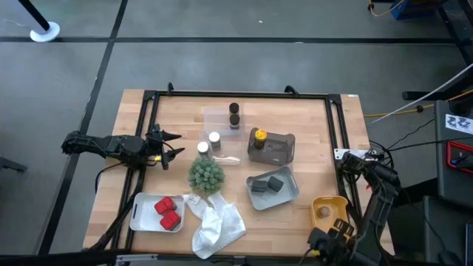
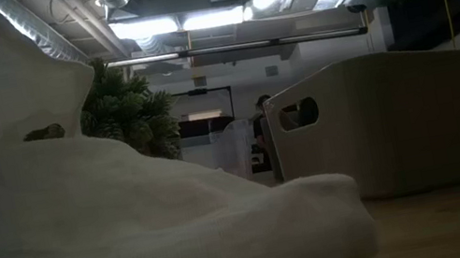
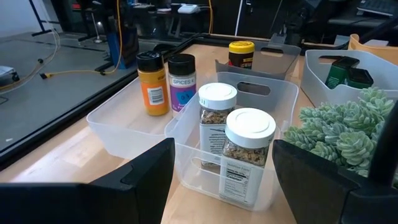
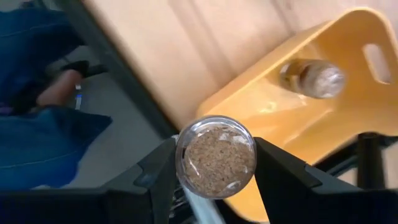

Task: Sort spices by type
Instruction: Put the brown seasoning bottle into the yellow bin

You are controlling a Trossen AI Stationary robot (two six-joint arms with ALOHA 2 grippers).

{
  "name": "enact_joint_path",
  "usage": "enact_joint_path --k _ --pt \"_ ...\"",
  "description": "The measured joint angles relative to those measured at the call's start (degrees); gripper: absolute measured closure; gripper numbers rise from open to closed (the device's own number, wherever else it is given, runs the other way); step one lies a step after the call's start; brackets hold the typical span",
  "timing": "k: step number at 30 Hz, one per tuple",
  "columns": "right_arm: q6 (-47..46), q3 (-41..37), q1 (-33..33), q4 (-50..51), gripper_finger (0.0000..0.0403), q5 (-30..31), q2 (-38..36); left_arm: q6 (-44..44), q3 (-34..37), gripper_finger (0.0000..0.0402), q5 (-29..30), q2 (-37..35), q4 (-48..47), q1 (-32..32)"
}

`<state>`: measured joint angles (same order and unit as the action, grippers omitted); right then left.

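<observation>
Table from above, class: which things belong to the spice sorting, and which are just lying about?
Job:
black-capped jars
white-capped jars
yellow-capped jar
red packets
grey blocks
tan jar in right gripper

Lying about:
plant
white cloth

**Spices on the table, grouped by kind**

Two black-capped jars (image 1: 234, 115) stand upright in a clear tray; two white-capped jars (image 1: 208, 142) stand in the tray beside it. A yellow-capped jar (image 1: 259, 138) stands in a grey bin. Two red packets (image 1: 168, 211) lie in a white tray, two dark grey blocks (image 1: 267, 185) in another. One tan jar (image 4: 216, 156) is gripped, another (image 4: 314, 78) lies in the yellow tray
</observation>
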<state>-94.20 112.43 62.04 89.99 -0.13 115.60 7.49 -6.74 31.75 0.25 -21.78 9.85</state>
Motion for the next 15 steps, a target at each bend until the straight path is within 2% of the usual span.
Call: enact_joint_path --k 7,15 --pt "-0.4 -10.3 0.2 0.1 0.0216 -1.8 -4.8 -0.2 0.0 0.0149 0.0 0.0 0.0 0.0" --pt "-1.8 -18.9 0.2 -0.4 0.0216 0.1 -6.5 -0.1 0.0 0.0149 0.0 0.0 -0.1 0.0"
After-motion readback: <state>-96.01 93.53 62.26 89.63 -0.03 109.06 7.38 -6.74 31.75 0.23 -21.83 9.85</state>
